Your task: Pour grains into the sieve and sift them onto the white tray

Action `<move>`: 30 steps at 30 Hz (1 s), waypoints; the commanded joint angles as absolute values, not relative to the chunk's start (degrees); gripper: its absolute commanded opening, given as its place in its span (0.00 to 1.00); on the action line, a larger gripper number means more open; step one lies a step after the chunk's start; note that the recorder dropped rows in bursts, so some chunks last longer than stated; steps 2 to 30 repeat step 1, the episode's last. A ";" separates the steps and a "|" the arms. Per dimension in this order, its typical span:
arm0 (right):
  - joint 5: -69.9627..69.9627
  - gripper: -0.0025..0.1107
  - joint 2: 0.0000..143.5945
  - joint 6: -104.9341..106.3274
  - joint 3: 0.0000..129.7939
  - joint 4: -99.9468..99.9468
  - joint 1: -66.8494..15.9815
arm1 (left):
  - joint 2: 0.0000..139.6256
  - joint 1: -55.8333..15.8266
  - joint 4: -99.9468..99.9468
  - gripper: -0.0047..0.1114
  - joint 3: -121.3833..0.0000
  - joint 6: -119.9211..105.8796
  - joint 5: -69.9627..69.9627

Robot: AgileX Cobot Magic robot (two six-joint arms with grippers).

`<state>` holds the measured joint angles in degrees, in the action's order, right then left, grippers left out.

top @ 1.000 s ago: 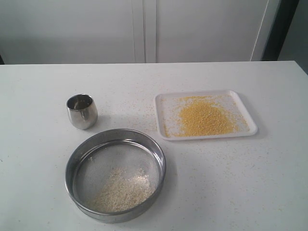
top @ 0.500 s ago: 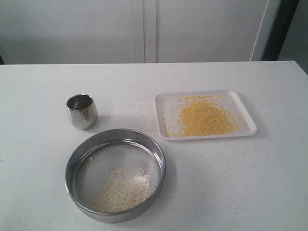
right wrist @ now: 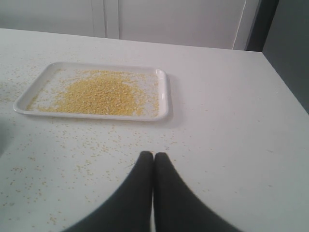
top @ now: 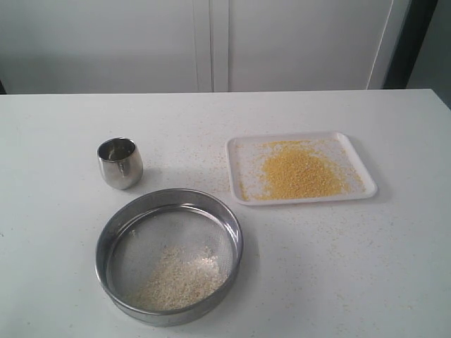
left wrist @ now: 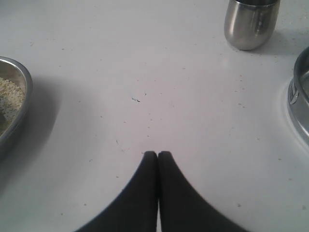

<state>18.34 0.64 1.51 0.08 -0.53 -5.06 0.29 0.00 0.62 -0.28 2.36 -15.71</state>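
**Both grippers closed and empty, grains already split up**

Your left gripper (left wrist: 158, 154) and right gripper (right wrist: 153, 155) both have their jaws pressed together with nothing between them, above the white table (top: 338, 267). The sieve (top: 176, 315) sits front left with pale flakes (top: 180, 278) on its mesh, and the steel cup (top: 120, 163) is just behind it. The golden grains (top: 299, 172) are heaped on the white tray (top: 243, 158) off to the right, with some scattered around it.

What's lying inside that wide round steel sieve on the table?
A heap of pale off-white flakes rests on the fine mesh of the wide round steel sieve. Whatever lies beneath that heap is covered.
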 commanded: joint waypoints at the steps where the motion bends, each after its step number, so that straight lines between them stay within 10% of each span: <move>1: 17.89 0.02 0.54 1.24 0.00 0.00 -5.15 | 0.00 0.00 1.40 0.04 0.00 2.37 -15.39; 30: 17.89 0.02 0.54 1.24 0.00 0.00 -5.15 | 0.00 0.00 1.40 0.04 0.00 2.37 -15.39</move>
